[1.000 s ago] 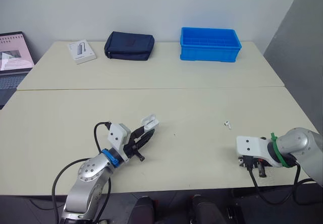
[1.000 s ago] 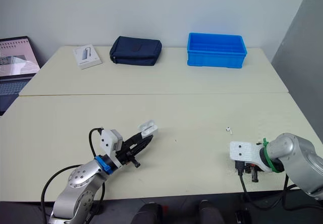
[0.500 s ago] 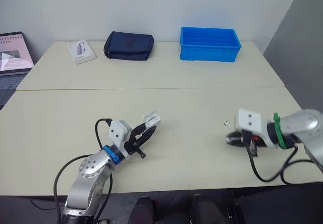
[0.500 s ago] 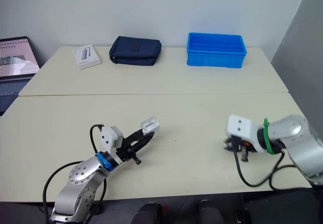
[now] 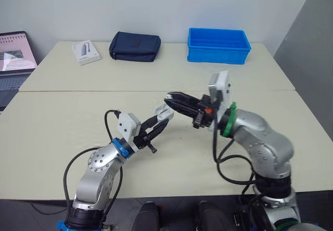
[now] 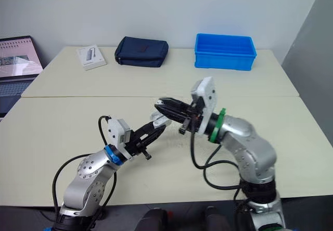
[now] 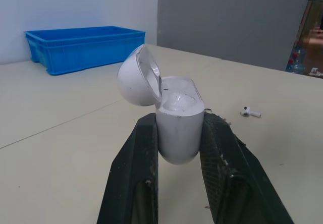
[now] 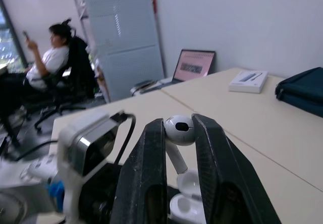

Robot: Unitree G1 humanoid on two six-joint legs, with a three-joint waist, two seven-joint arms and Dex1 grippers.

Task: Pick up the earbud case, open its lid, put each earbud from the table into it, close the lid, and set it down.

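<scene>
While the left pincer [image 5: 160, 123] clamps the body of the glossy white rounded earbud case [image 7: 177, 125] over the cream bench [image 5: 62, 116], the case's lid [image 7: 135, 80] stands hinged open. The right pincer [image 5: 171, 98] is closed on a small white stemmed earbud [image 8: 180, 131], stem down, just above the open case. A second white earbud [image 7: 249, 112] lies on the bench beyond. Far edge: white flat box [image 5: 86, 52], dark navy fabric pouch [image 5: 134, 46], blue plastic crate [image 5: 218, 46]. An open laptop [image 5: 13, 59] sits at far left.
</scene>
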